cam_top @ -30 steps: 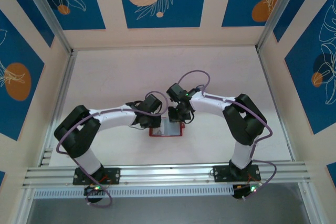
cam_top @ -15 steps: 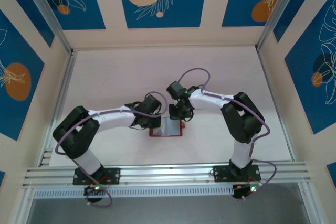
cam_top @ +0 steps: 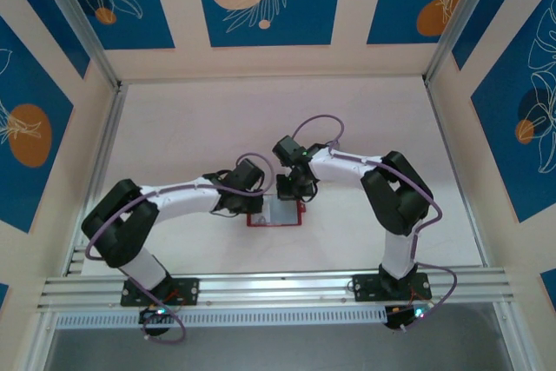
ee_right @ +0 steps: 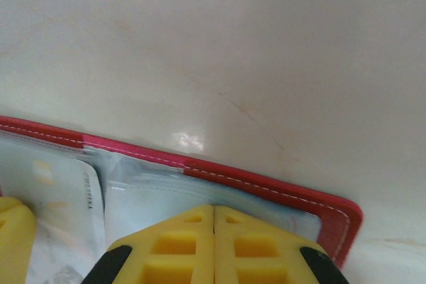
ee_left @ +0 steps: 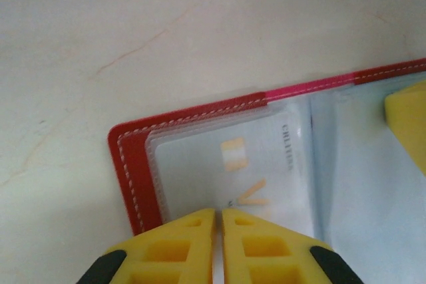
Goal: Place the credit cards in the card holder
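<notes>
Red card holder (cam_top: 275, 215): you have it lying open and flat on the desk (cam_top: 191, 128), in the front middle, between the two arms. White stitching runs along its red border.
Clear sleeves (ee_left: 359, 184): pale plastic pockets cover the whole inside of the holder, and one sleeve edge runs down the middle.
Credit card (ee_left: 246, 164): you can see one pale card with a small gold chip and a line of print through the plastic. It sits inside the sleeve on the half under your left tool, close to the rounded red corner.
Left tool (ee_left: 218, 212): its yellow fingers stand together with only a thin slit between them. The tips are over the sleeve that holds the card, and you cannot tell whether they press on the plastic.
Right tool (ee_right: 213, 209): its yellow fingers are together and touching along their length. The tips are over the sleeve on the other half, just inside the red border and near that half's corner.
Tools together: in the top view your two tools meet over the holder, one at each end.
Desk: pale, faintly veined and glossy, with a small glare spot just beyond the holder's far edge.
</notes>
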Robot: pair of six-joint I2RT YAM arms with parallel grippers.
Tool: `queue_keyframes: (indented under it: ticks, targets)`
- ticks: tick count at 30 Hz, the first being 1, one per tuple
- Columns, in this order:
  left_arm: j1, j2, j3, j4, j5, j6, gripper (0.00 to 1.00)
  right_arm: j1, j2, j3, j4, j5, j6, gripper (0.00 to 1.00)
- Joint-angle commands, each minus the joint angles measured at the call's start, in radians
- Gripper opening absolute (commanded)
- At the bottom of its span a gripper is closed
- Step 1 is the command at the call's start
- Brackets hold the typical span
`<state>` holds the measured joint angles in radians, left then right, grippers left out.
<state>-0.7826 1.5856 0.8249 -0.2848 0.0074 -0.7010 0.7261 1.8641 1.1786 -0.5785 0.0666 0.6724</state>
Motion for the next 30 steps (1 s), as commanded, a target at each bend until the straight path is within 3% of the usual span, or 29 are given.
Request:
queue_keyframes:
  ticks: [1,10,19,24,30]
  targets:
    - [0.006,-0.082,-0.026,-0.079,-0.019,-0.009,0.12,0.003,0.068,-0.011,-0.012,-0.071,0.019,0.07]
    - [0.037,-0.117,-0.067,-0.166,-0.083,0.004,0.13,-0.022,0.058,-0.026,0.031,-0.156,0.024,0.07]
    - [0.036,-0.032,-0.091,-0.093,-0.044,0.018,0.12,-0.021,0.062,-0.019,0.101,-0.287,0.044,0.07]
    - [0.033,-0.086,-0.11,-0.075,-0.05,0.037,0.12,-0.013,0.093,-0.013,0.125,-0.319,0.071,0.08]
    - [-0.008,-0.239,-0.106,-0.094,-0.106,0.131,0.25,-0.015,0.123,0.005,0.094,-0.302,0.073,0.07]
